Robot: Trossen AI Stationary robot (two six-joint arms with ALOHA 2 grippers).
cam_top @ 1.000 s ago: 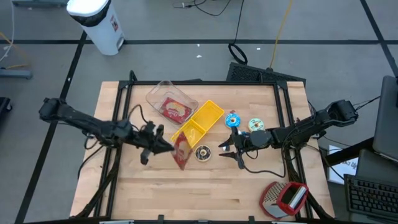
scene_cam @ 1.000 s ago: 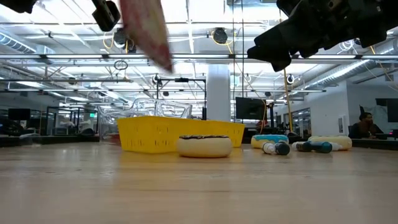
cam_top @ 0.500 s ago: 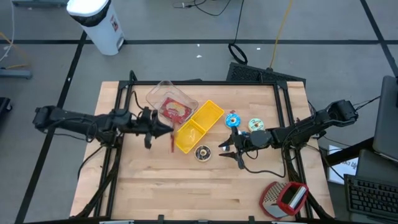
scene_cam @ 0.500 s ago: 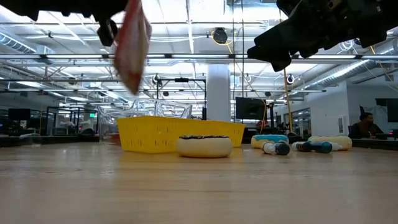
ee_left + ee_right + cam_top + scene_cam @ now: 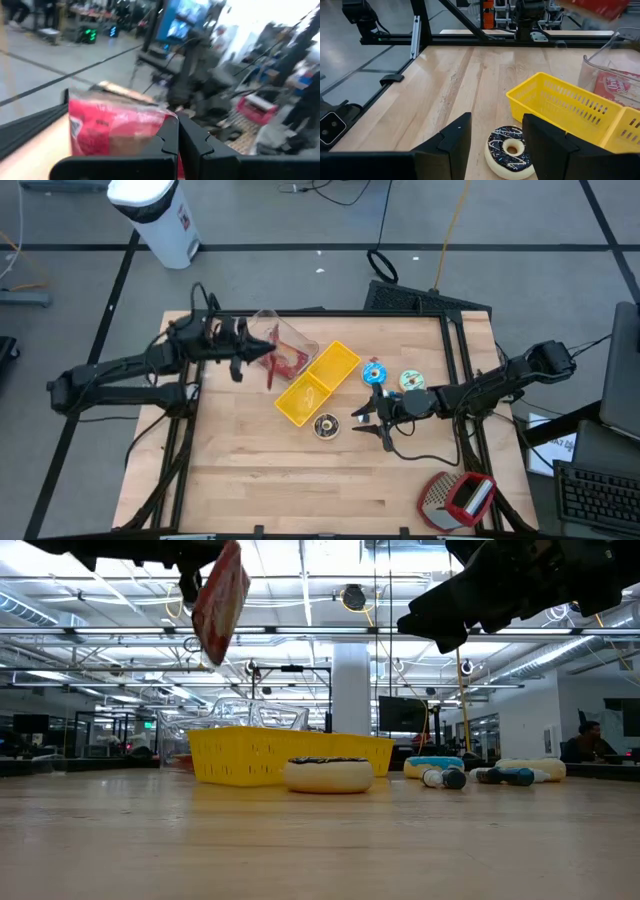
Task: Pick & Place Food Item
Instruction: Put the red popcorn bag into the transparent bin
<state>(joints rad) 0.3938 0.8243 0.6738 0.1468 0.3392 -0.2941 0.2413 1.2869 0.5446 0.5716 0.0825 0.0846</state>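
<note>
The red snack packet (image 5: 275,363) hangs pinched in the left end effector (image 5: 253,354), whose fingers are pressed together on the packet's edge, so it dangles clear of the table (image 5: 250,480) rather than dragging across it; in the low view the packet (image 5: 220,600) shows high above the yellow basket (image 5: 290,755). From above, it sits over the near rim of the clear plastic container (image 5: 285,340) at about eleven o'clock on the table, where another red packet (image 5: 620,87) already lies, which suggests the container is the drop spot and the carry is near its end. At about four o'clock from the container lies the yellow basket (image 5: 318,383), apparently bare inside, and just beyond its five o'clock corner rests a chocolate-frosted doughnut (image 5: 325,426) on the bare wood. The right end effector (image 5: 368,425) hovers at three o'clock of the doughnut, fingers spread and holding nothing, probably parked there to keep out of the left arm's way while staying lined up on the doughnut (image 5: 511,151). Further toward three o'clock lie a blue-frosted doughnut and a pale green-frosted one. At the table's five o'clock corner sits a red and grey object (image 5: 458,498).
</note>
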